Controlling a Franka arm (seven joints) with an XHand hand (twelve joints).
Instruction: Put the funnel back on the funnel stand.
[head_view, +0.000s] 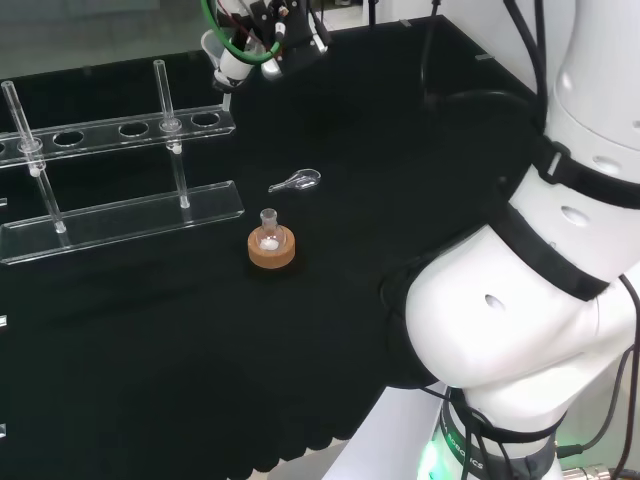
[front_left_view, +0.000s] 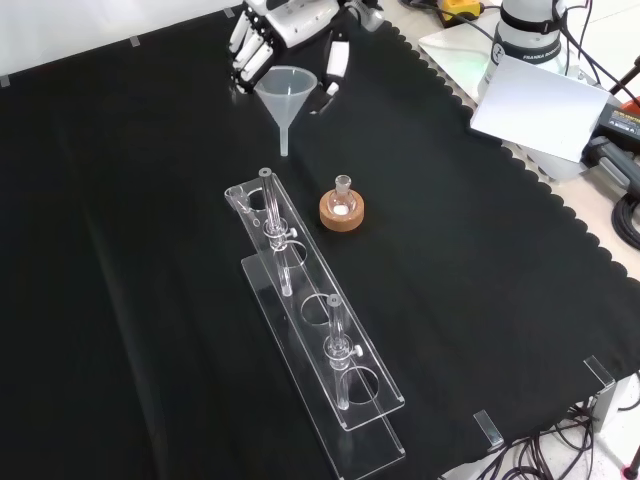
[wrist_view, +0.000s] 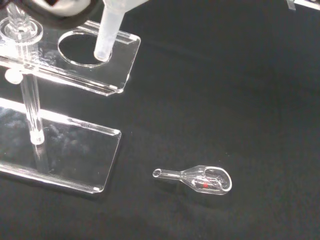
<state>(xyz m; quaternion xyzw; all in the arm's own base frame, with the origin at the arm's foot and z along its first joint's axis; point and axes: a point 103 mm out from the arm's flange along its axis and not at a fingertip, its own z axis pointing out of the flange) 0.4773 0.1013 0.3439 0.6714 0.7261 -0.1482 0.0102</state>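
Front view: holding funnel (front_left_view: 285, 95) upright in hand (front_left_view: 268, 40), fingers (front_left_view: 246, 52) curled round its rim, hovering above stand (front_left_view: 300, 300), near its end hole. Needing to keep stem vertical, centre over hole, then lower slowly until cone seats.

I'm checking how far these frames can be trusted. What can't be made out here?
- How the hand holds the funnel: front view, the rim hides the contact; head view, cables cover it.
- Whether the funnel's stem tip is inside the funnel stand's hole or above it: wrist view, unclear.
- What the small flask on the cork ring holds: too small.
- Contents of the glass scoop: a red speck.
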